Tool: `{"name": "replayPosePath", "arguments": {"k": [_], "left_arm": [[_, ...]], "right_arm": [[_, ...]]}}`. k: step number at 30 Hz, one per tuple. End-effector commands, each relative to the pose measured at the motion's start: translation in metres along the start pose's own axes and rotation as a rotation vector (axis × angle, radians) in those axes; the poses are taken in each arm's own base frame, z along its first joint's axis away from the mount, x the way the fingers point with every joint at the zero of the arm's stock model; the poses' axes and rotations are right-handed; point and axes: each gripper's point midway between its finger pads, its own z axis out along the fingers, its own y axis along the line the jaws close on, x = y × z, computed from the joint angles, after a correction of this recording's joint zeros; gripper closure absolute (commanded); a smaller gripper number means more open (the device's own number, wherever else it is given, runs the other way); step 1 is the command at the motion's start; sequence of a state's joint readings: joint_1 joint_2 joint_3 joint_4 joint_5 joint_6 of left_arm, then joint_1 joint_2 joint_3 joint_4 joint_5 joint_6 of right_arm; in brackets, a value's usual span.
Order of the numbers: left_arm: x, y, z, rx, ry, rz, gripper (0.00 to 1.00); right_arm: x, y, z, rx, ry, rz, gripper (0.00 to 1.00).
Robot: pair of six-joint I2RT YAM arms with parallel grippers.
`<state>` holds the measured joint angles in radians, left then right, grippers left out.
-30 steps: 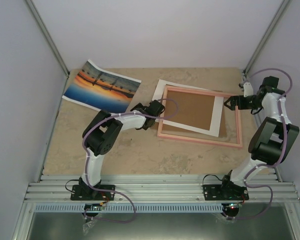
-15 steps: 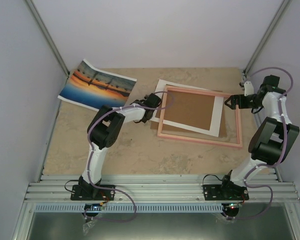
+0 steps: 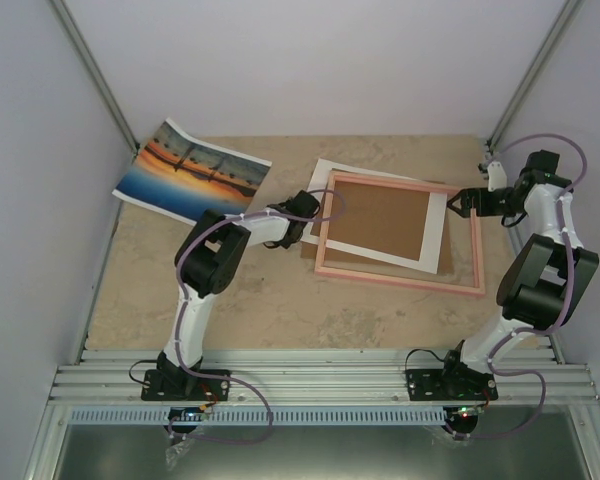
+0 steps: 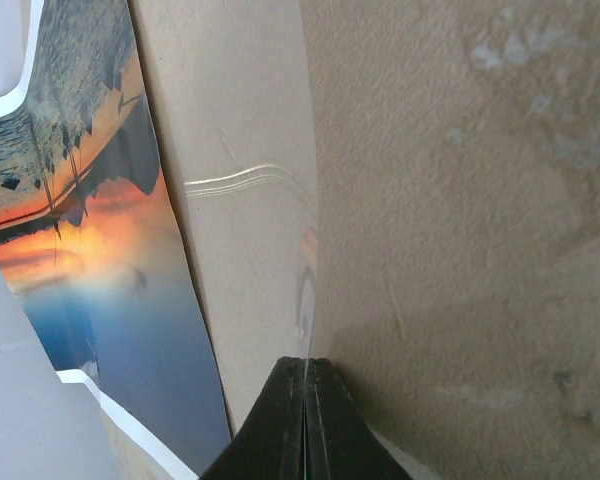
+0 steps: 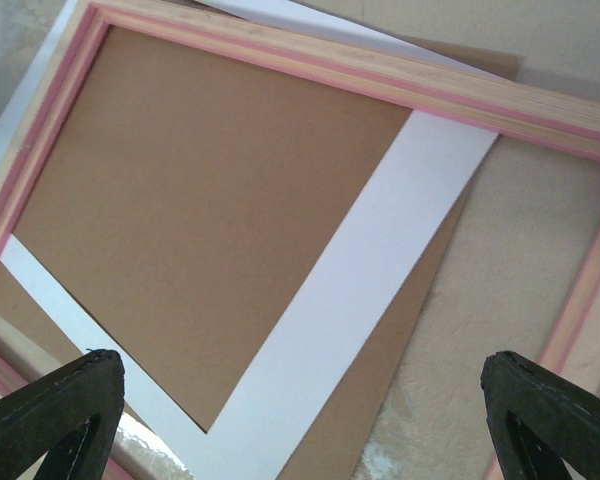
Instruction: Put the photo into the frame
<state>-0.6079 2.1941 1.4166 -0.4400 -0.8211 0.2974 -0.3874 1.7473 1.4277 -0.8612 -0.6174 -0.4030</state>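
The task is judged to be at an early stage: the photo has not been put into the frame. The photo is seen face up at the far left corner of the bench, one edge apparently lifted against the left wall. It is well apart from the frame, which lies flat toward the far right. The frame's opening is taken up by a brown board with a white border, set askew and reaching out past the frame's left rail. It is judged that this board would have to be dealt with before the print could be seated. The left gripper is clenched low over the bench between photo and frame; whether anything thin is pinched cannot be told. The right gripper is spread wide, grasping nothing, just beside the frame's far right corner.
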Motion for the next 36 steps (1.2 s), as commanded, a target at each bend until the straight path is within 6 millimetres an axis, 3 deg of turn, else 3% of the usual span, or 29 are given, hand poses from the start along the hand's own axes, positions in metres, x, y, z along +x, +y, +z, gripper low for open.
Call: {"name": "replayPosePath", "arguments": {"k": [1,8,14,20,25,36], "left_arm": [[-0.013,0.0,-0.023,0.106,-0.064,-0.024,1.0],[-0.045,0.023,-0.085,0.174,-0.212,-0.094,1.0],[-0.051,0.046,-0.126,0.243,-0.266,-0.118,1.0],[-0.059,0.079,-0.181,0.34,-0.382,-0.178,1.0],[-0.061,0.109,-0.224,0.387,-0.456,-0.218,1.0],[-0.049,0.138,-0.312,0.561,-0.664,-0.201,1.0]], "right_arm": [[-0.012,0.022,-0.002,-0.085,-0.06,-0.016,0.02],[-0.037,0.06,-0.011,-0.157,-0.189,-0.189,0.02],[-0.061,0.086,-0.029,-0.185,-0.276,-0.374,0.02],[-0.079,0.119,-0.051,-0.19,-0.35,-0.593,0.02],[-0.084,0.134,-0.056,-0.214,-0.362,-0.645,0.02],[-0.085,0.169,-0.074,-0.27,-0.395,-0.811,0.02]]}}
